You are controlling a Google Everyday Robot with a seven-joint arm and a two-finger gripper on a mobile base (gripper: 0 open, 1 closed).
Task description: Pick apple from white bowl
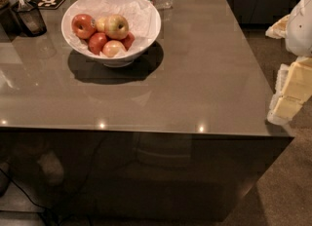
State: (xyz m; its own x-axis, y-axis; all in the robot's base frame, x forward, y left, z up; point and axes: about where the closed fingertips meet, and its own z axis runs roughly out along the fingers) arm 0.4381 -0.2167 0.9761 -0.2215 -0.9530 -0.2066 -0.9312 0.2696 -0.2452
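Nothing done yet: apple (116, 26) sits on top of the pile in the white bowl (122, 59) on the table (204, 74), my claw (291, 92) is well apart past the right edge, it's spread wide.

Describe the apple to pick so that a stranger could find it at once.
On the table, find the white bowl near the far left corner, far from the gripper at the right edge. The apple lies on top of the pile. It is the largest, yellow-green with a red blush and a dark stem dimple; its neighbours are redder or smaller and paler.
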